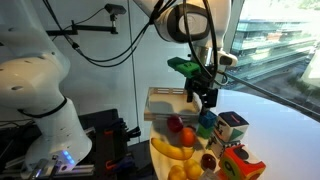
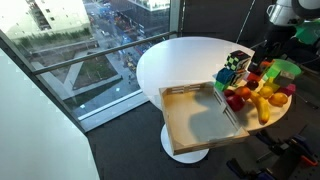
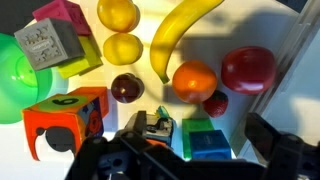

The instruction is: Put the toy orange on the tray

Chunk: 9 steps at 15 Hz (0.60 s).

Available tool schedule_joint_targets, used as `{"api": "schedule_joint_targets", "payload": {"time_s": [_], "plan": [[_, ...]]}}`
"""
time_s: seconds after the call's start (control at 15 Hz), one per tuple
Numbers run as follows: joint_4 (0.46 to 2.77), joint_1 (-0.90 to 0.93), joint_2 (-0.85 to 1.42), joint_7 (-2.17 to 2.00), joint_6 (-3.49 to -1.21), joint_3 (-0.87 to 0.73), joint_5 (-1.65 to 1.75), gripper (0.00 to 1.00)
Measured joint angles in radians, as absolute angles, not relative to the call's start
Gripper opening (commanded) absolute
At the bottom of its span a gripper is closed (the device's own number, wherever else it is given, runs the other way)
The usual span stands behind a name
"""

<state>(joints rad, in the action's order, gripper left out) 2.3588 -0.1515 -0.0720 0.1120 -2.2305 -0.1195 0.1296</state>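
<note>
**Orange on the table, off the tray**

The gripper [image 1: 207,98] hangs above the pile of toys, its fingers [image 3: 283,152] spread wide with nothing between them. In the wrist view the orange [image 3: 195,78] lies on the white table [image 2: 180,60] in the middle of the pile. The apple [image 3: 248,68] sits just beside it on one side, and the tip of the banana [image 3: 180,35] comes close on the other. A small red fruit [image 3: 215,102] touches the orange's lower edge, and a dark plum [image 3: 127,87] lies a little further off. Two lemons [image 3: 120,30] sit past the banana.

A blue-green block [image 3: 205,140] lies nearest the gripper. An orange cube [image 3: 65,115], a grey cube [image 3: 45,45], a pink cube [image 3: 65,15] and a green cup [image 3: 15,75] crowd the far side of the pile.

In both exterior views the tray [image 1: 160,100] [image 2: 190,120] lies flat on the table next to the fruit, with no fruit on it. In an exterior view the orange [image 1: 187,136] shows just beyond the apple, which is the fruit closest to the tray's rim
</note>
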Motion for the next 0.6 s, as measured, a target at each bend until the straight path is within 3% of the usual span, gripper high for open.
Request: {"api": "schedule_joint_targets", "payload": {"time_s": [0.6], "plan": [[2.354,-0.151,-0.049,0.090,-2.231,-0.119,0.131,1.00]]}}
